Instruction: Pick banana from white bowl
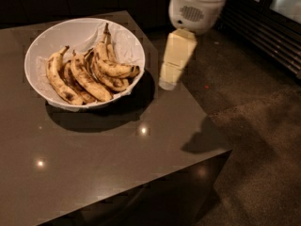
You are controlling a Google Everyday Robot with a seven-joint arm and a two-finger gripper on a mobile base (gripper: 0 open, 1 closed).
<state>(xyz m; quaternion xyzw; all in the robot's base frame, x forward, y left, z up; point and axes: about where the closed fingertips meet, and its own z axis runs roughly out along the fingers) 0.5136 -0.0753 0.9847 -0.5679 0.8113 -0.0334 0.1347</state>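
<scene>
The white bowl stands on the dark table at the back left, lined with crumpled white paper. Several brown-spotted yellow bananas lie in it. The banana is the plump curved one lying on top at the right side of the bowl, with a dark stem pointing toward the back. My gripper hangs cream-coloured below the white arm head, pointing down, just right of the bowl's right rim, over the table near its right edge. It holds nothing.
The dark glossy table ends at its right edge just beyond the gripper, and its front corner is at the lower right. Speckled floor lies to the right. A dark slatted structure runs along the back right.
</scene>
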